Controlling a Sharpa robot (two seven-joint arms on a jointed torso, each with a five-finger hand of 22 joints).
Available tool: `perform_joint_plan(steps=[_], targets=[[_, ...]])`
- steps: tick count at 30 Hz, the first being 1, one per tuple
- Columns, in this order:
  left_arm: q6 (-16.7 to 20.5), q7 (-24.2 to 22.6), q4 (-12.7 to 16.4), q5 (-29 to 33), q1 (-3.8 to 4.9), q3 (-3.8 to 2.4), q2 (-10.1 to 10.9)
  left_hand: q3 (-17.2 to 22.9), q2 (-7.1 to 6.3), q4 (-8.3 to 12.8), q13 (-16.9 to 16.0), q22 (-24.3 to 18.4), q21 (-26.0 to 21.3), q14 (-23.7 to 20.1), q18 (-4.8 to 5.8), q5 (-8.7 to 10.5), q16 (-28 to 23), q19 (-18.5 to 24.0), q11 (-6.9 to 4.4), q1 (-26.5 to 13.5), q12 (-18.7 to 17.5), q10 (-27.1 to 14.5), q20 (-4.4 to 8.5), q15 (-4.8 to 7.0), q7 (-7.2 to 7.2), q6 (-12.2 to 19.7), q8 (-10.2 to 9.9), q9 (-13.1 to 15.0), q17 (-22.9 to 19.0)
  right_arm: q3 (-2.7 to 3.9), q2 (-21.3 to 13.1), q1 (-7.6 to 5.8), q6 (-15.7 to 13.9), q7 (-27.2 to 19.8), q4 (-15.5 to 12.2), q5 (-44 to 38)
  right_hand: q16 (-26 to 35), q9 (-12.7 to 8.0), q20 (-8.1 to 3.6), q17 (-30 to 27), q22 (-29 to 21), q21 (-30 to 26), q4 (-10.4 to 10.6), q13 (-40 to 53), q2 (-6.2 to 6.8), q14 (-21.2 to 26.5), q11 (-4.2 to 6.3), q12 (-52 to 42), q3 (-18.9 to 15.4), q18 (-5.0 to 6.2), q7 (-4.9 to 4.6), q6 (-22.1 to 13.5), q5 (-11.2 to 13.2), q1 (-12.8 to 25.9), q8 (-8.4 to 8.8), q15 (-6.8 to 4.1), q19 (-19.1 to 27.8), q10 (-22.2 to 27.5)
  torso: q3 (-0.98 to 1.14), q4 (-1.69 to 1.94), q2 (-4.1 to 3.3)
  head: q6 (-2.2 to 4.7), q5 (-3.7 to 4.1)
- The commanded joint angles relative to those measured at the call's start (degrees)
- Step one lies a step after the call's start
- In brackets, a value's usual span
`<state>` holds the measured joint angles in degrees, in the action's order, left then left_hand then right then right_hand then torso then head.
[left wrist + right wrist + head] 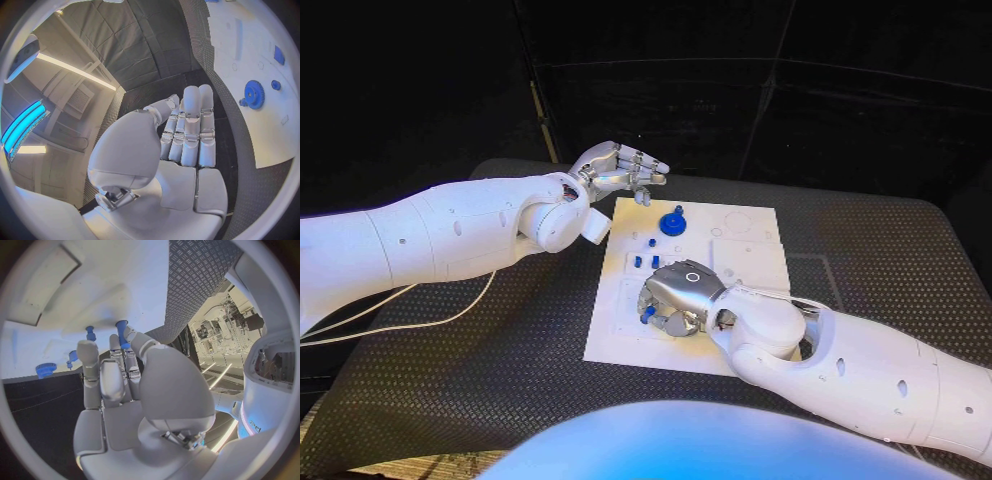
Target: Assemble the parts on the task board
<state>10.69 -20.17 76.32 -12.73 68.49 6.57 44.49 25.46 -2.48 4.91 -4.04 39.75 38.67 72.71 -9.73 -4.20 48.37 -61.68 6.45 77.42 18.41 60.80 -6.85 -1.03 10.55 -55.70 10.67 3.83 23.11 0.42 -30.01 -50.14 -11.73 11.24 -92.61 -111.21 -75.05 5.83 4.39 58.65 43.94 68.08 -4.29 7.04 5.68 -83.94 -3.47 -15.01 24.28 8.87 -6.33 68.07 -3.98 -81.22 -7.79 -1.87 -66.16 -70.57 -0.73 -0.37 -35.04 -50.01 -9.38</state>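
Note:
The white task board (747, 255) lies mid-table. On its far part stands a blue gear (674, 222), with three small blue pegs (646, 262) close behind my right hand. That right hand (678, 298) hangs over the board's near left part and pinches a blue peg (121, 333) between thumb and fingertip, its tip well clear of the board (94, 285). A second peg (90, 333) and the gear (45, 370) lie beyond it. My left hand (620, 170) is raised off the board's far left corner, fingers straight, holding nothing. The gear (254, 94) sits on the board (250, 55) beyond its fingers.
The board lies on a black textured mat (488, 350) covering the table. A white cable (387, 318) runs along the mat under my left arm. Shallow recesses mark the board's right half (747, 250).

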Motion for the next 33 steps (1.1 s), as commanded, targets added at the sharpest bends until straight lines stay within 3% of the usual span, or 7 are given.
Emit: perform_joint_plan(steps=[1,6,15,23,33], targets=[[-0.5,-0.1,0.1,0.2,0.11,-0.06,0.0,0.1,0.61,0.1,0.0,-0.1,-0.2,0.3,-0.81,0.05,-0.2,-0.1,-0.17,-0.1,0.2,-0.4,-0.01,-0.02,0.27,0.0,0.0,0.0,-0.1,0.0,0.2,-0.07,0.2,1.2,0.2,-1.1,-0.3,0.2,-0.35,-0.2,-0.1,0.1,-0.1,0.1,-0.17,-0.9,1.6,-0.3,-0.5,-0.34,0.01,0.2,0.3,0.6,-0.2,-0.47,0.0,-1.8,-0.02,0.03,-0.01,0.01,0.01],[-0.5,-0.1,0.1,0.2,0.12,-0.06,0.0,0.1,0.61,0.1,0.0,-0.1,-0.2,0.3,-0.81,0.05,-0.2,-0.1,-0.17,-0.1,0.2,-0.4,-0.01,-0.02,0.27,0.0,0.0,0.0,-0.1,-0.01,0.4,-0.07,1.5,1.1,0.4,-1.0,-0.2,0.1,-0.34,-0.3,-0.6,-0.2,0.1,0.2,-0.14,-0.9,1.26,0.3,-1.3,-0.34,-0.29,-1.1,0.7,1.2,0.35,-0.27,0.2,-0.8,-0.03,0.02,0.03,0.01,0.03],[-0.6,0.0,0.1,0.2,0.13,-0.06,0.0,0.1,0.66,0.0,0.0,-0.1,-0.2,0.3,-0.8,0.06,-0.2,-0.1,-0.15,-0.2,0.3,-0.4,-0.01,-0.03,0.29,0.0,-0.1,0.0,-0.1,-0.01,0.6,-0.08,2.4,0.6,0.9,0.0,-0.8,-1.0,1.43,0.6,-1.8,-1.2,1.1,-1.7,0.85,-1.0,-1.67,4.8,-3.0,-0.32,-2.94,-7.1,0.3,2.9,3.66,2.03,0.9,5.8,0.01,0.0,-0.02,0.01,-0.03],[-0.6,0.1,0.1,0.2,0.14,-0.06,0.0,0.1,0.66,0.0,0.0,-0.1,-0.2,0.3,-0.8,0.06,-0.2,-0.1,-0.15,-0.2,0.3,-0.4,-0.01,-0.03,0.29,0.0,-0.1,0.0,-0.1,-0.02,0.6,-0.08,2.0,0.2,1.0,0.8,-1.0,-1.2,2.22,0.8,-2.2,-1.4,1.4,-2.4,1.59,-1.0,-2.31,5.8,-3.9,-0.14,-3.32,-8.6,-0.4,3.6,4.23,2.64,1.1,7.3,-0.02,0.0,0.0,0.01,0.0],[-0.6,0.1,0.1,0.2,0.14,-0.06,0.0,0.1,0.66,0.0,0.0,-0.1,-0.2,0.3,-0.8,0.06,-0.2,-0.1,-0.15,-0.2,0.3,-0.4,-0.01,-0.03,0.29,0.0,-0.1,0.0,-0.1,-0.03,0.4,-0.08,1.4,-0.2,0.8,1.6,-1.1,-1.3,2.48,0.8,-2.1,-1.5,1.8,-2.7,1.79,-0.9,-2.37,5.9,-4.6,-0.07,-3.35,-9.1,-1.8,4.0,4.1,2.76,1.0,7.5,0.0,0.0,-0.04,0.01,0.06]])
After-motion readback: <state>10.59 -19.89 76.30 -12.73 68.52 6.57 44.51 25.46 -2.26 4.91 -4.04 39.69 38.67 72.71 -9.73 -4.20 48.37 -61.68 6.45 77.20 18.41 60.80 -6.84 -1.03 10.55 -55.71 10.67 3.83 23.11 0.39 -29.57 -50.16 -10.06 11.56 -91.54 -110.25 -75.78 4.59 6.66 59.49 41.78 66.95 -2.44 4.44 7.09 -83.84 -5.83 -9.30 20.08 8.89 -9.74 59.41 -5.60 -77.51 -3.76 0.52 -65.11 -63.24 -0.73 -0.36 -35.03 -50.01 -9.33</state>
